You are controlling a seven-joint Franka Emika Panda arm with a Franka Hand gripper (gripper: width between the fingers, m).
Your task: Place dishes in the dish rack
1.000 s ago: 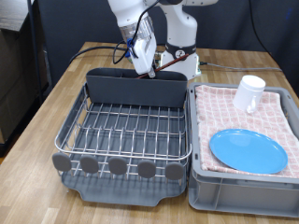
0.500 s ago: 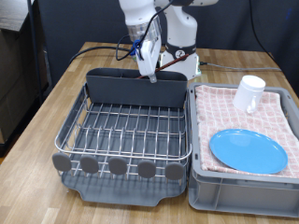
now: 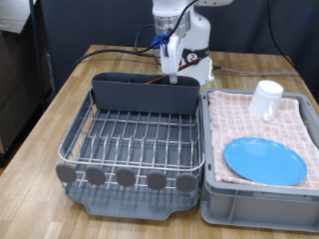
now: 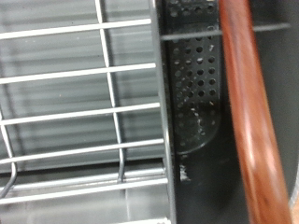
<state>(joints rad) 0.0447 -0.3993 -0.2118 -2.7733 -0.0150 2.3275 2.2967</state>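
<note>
A white Franka robot arm's two-finger gripper hangs above the tall dark grey back compartment of a large metal wire dish rack, which sits on a dark grey plastic tray with a row of round grey feet along its near edge, on a light wooden table. Below the gripper a thin dark piece reaches down to the compartment's rim; it is too small in the exterior view to identify, and the fingers are not clamped on it, but whether they are spread apart cannot be told. The wrist view, looking down along the fingers, is filled on one side by the smooth shaft of a dark reddish-brown wooden spoon, running the length of the frame over the perforated dark wall of the compartment, with the rack's silver wires beside it. At the exterior view's right, a grey plastic bin lined with a pink checkered cloth holds two dishes: a round flat bright-blue plate lying flat toward the front, and a small white handled mug tilted near the back. The wire grid itself carries no plate or mug.
</note>
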